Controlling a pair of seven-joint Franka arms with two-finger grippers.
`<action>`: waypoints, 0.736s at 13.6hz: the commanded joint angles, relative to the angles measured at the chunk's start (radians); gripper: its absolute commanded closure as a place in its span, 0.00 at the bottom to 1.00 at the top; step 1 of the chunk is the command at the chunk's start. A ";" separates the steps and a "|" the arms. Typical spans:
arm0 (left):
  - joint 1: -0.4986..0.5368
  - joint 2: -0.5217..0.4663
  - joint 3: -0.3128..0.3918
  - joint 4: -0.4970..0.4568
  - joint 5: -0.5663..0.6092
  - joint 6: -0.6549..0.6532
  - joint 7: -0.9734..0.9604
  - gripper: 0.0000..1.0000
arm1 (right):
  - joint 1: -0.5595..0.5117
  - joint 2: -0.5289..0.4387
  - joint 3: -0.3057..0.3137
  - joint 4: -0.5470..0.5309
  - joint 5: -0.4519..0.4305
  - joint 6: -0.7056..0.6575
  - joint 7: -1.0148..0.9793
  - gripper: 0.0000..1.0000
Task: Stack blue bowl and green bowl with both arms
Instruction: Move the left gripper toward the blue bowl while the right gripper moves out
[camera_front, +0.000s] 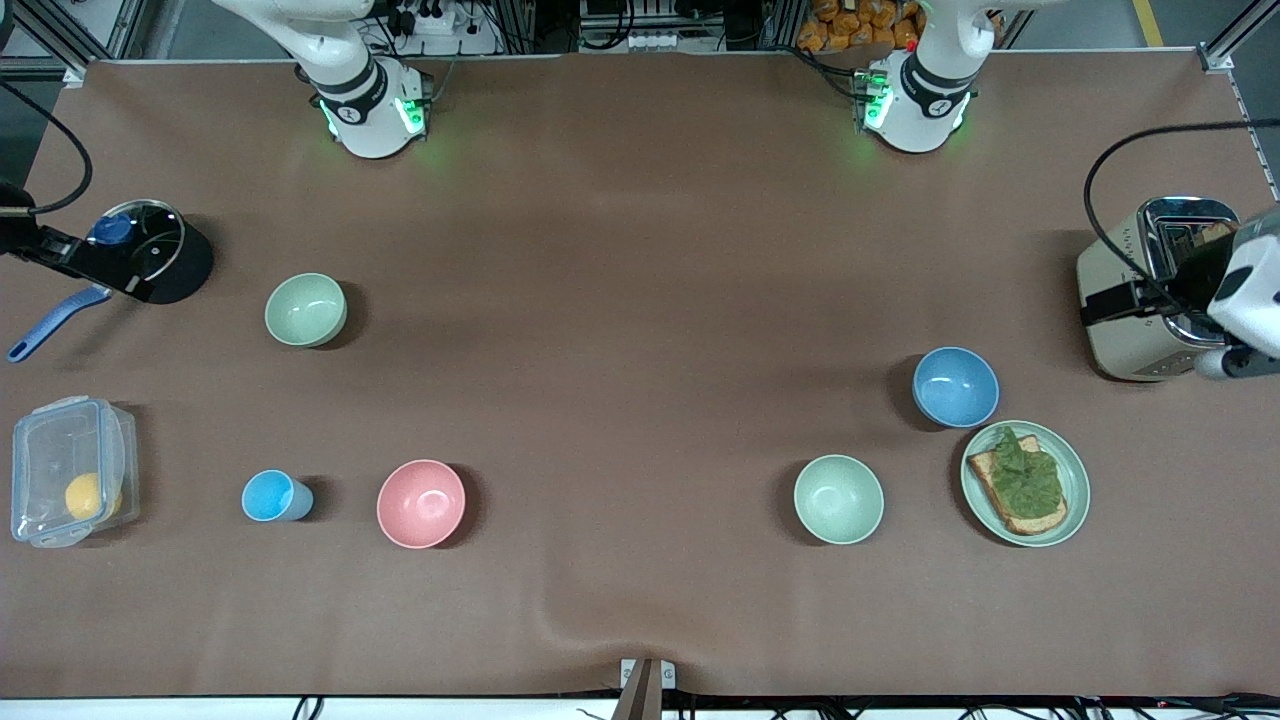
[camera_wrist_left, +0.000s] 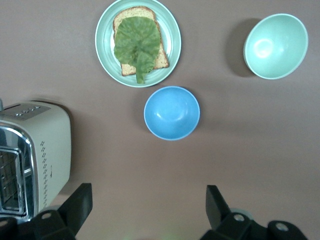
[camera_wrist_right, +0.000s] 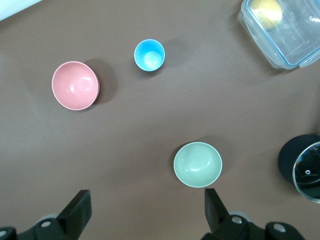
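**Both my claws spread wide and empty above the table**

The blue bowl sits empty on the table toward my left arm's end, just beside a green plate carrying toast topped with a lettuce leaf. A green bowl, also empty, stands near it, closer to the front camera. My left gripper hangs over the toaster, fingers fully apart, holding nothing. My right gripper hangs over the lidded black pot, equally wide, empty. A second green bowl stands by the pot. A clear box holds a yellow fruit
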 joint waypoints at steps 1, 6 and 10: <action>-0.001 0.097 0.000 0.026 -0.023 0.049 -0.001 0.00 | -0.008 0.012 0.010 0.016 -0.009 -0.034 0.001 0.00; 0.007 0.228 -0.003 0.008 -0.030 0.149 0.010 0.00 | 0.047 0.096 0.021 0.024 0.003 -0.105 -0.009 0.00; 0.014 0.237 -0.005 -0.109 -0.029 0.320 0.025 0.00 | 0.034 0.151 0.016 0.018 -0.012 -0.102 -0.030 0.00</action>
